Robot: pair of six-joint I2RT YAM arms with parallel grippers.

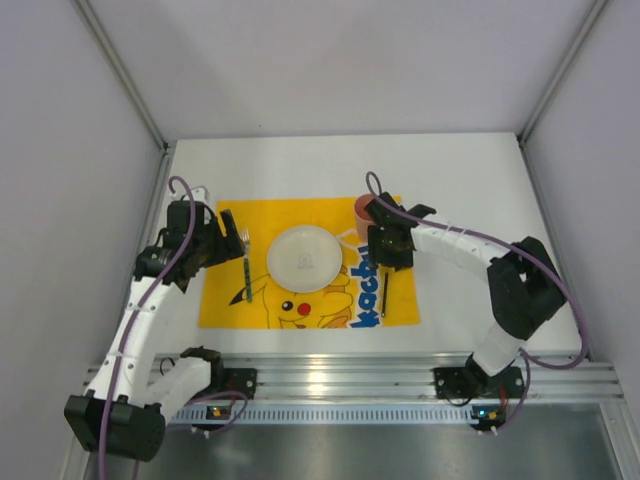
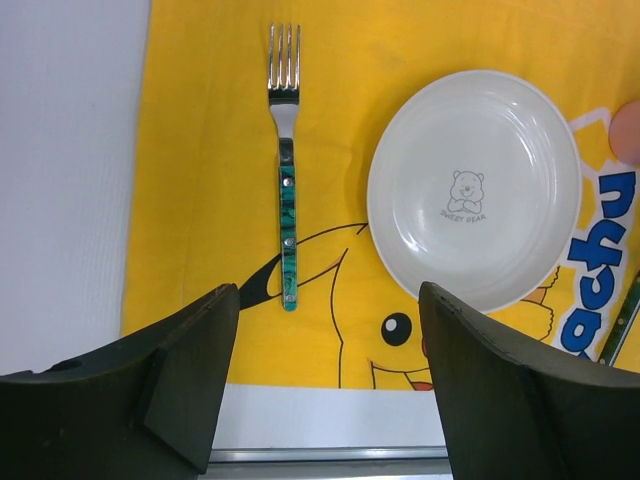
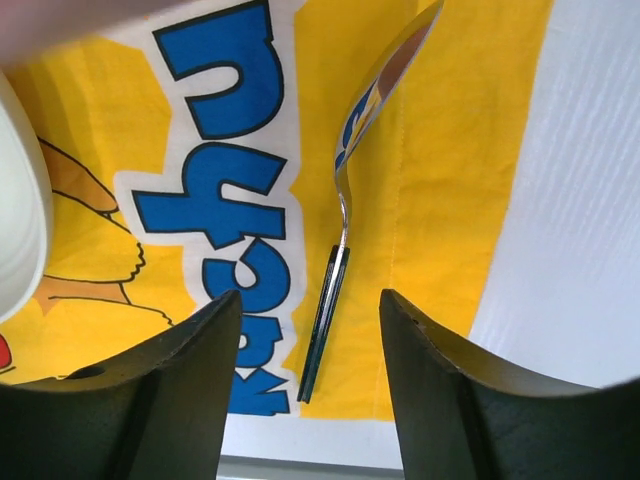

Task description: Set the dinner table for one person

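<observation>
Yellow mat (image 1: pixel 225 300) on the white tabletop (image 1: pixel 300 160) carries fork (image 1: pixel 246 265), plate (image 1: pixel 305 258) and spoon (image 3: pixel 343 215) in a row. Above them our left end effector (image 2: pixel 328 292) and right end effector (image 3: pixel 308 300) hang released, empty. The cup (image 1: pixel 362 208) stands beyond. We judge little remains.

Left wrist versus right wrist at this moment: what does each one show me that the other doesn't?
Only left wrist: the green-handled fork lying on the yellow mat left of the white plate, and that plate in full with its bear print. Only right wrist: the spoon at full length, bowl included, lying on the mat beside the blue lettering. Both: the mat, the lettering and the plate, though the right wrist catches only the plate's rim.
</observation>
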